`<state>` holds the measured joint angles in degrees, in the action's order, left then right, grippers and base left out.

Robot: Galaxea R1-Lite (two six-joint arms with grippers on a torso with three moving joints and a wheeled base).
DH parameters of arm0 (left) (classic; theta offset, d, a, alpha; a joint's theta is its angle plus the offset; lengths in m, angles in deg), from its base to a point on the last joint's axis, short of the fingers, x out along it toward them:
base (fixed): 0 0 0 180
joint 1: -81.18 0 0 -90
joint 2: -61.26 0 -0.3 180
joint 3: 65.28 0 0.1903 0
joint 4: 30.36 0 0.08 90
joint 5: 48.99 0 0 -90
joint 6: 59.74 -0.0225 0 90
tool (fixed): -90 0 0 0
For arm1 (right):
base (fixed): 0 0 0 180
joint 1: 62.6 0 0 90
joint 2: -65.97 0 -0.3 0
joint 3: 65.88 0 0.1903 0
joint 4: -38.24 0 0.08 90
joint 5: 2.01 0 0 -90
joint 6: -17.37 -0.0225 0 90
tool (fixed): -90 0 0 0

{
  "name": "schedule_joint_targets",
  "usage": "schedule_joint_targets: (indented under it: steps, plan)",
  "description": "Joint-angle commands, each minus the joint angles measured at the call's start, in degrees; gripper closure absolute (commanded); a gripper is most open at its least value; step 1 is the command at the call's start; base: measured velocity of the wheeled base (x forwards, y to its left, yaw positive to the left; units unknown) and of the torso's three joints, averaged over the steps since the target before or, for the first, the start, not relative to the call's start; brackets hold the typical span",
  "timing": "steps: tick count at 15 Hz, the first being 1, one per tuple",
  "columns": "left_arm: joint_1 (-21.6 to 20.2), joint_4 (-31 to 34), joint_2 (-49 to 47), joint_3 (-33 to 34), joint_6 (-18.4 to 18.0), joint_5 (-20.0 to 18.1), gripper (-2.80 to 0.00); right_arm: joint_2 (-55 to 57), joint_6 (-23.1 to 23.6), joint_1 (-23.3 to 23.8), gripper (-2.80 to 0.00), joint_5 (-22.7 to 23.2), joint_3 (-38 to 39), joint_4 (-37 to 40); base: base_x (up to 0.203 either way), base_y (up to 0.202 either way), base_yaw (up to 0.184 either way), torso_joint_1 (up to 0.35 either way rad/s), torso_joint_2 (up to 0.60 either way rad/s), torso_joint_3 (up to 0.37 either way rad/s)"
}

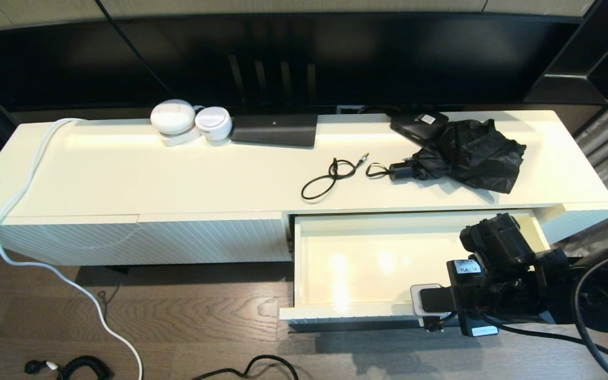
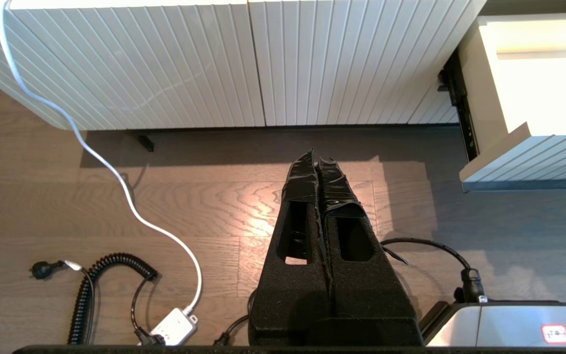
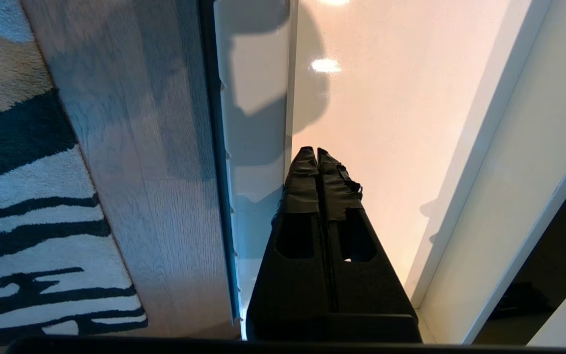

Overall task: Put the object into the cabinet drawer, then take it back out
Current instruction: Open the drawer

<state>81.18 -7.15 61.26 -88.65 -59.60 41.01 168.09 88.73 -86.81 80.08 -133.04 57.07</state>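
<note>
Head camera looks down from above the cabinet front, taking in the open cabinet drawer (image 1: 367, 264) at 5 o'clock. Left wrist camera sits high above the wooden floor (image 2: 189, 206), facing the ribbed front, the drawer's corner at 2 o'clock. Right wrist camera hangs close over the drawer's front edge, looking into it. All 3 views share the drawer.
</note>
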Motion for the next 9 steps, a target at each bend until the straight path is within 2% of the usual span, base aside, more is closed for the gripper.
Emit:
schedule_joint_targets:
  steps: [1,6,9]
  plan:
    - [0.0,0.0,0.0,0.0,0.0,0.0,0.00,-0.2,0.3,-0.5,0.00,0.1,-0.7,-0.5,0.000,0.000,0.000,0.000,0.00,0.000]
    - [0.0,0.0,0.0,0.1,0.0,0.0,0.00,-3.3,-3.9,-3.3,0.00,-0.6,-3.5,-1.0,0.000,0.000,0.000,0.000,0.00,0.000]
    - [0.0,0.0,0.0,0.1,0.0,0.0,0.00,-9.8,-4.2,-5.0,0.00,-4.3,-6.8,-0.1,0.000,0.000,0.000,0.000,0.00,0.000]
